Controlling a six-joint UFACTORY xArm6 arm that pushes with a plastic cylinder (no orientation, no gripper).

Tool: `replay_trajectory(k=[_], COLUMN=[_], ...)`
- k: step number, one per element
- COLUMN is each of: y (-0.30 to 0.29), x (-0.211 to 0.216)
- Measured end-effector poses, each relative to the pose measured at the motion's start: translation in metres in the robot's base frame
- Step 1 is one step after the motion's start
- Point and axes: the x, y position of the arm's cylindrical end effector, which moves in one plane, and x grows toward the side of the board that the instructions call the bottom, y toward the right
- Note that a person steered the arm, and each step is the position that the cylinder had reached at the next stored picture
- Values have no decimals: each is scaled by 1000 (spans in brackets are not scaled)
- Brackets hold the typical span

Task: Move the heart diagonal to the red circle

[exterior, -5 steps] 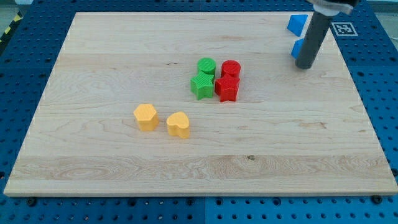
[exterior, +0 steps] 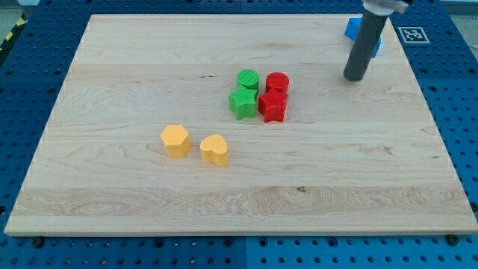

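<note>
The yellow heart [exterior: 214, 150] lies left of the board's middle, toward the view's bottom. The red circle [exterior: 277, 82] stands near the middle, touching a red star [exterior: 272, 107] below it and a green circle [exterior: 248, 79] on its left. My tip [exterior: 353, 78] is on the board at the upper right, well to the right of the red circle and far from the heart. The rod rises toward the view's top.
A green star [exterior: 242, 102] sits below the green circle. A yellow hexagon [exterior: 175, 140] lies just left of the heart. Two blue blocks show at the top right corner, partly hidden behind the rod. The wooden board [exterior: 112, 60] lies on a blue pegboard.
My tip has moved a little to the left. The rod now hides the left part of the lower blue block that showed beside it before. The blocks have not moved.
</note>
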Motion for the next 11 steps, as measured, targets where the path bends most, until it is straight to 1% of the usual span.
replay_trajectory(k=[1, 2, 4, 5, 6, 7, 8, 9, 10, 11], y=[0, 0, -5, -19, -21, -40, -43, -53, -81, -138], x=[7, 43, 65, 102, 110, 172, 221, 239, 239, 228])
